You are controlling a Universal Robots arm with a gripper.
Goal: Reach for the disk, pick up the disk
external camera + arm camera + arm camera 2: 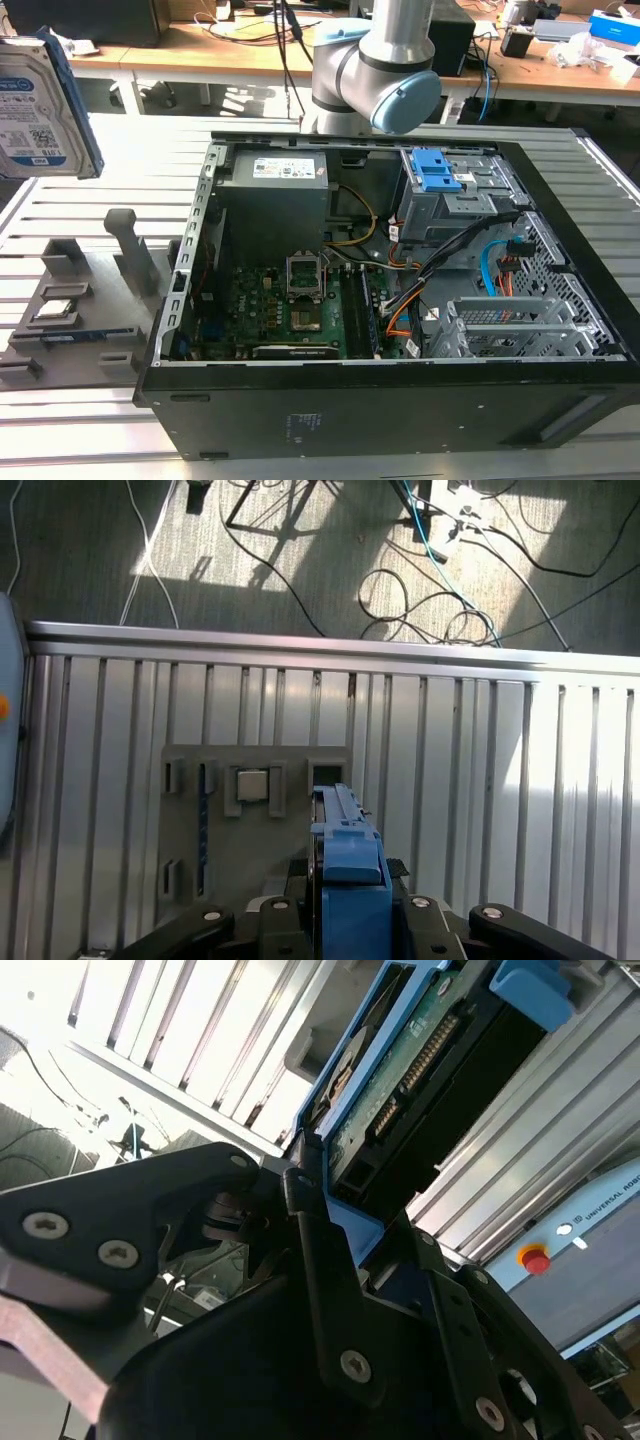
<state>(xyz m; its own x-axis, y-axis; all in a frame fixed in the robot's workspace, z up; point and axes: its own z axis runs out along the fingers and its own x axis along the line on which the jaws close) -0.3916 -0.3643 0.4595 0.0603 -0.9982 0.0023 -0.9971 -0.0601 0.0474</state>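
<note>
Exterior view: disk (35,110) cut off by the left and top edges, label print too small to read. Robot arm (385,70) cut off at the top edge. Second wrist view: end effector (355,1210) hides the disk's (420,1050) near end; far end runs past the top edge.

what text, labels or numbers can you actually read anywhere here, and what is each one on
Nothing reads clearly enough to quote.
White-and-blue label on the silver metal hard drive in bright blue plastic rails: print and codes too small to read.
White sticker on the grey metal power supply box in the open computer case: too small to read.
White lettering on the pale blue panel with a red button: cut off at the picture's edge.
</note>
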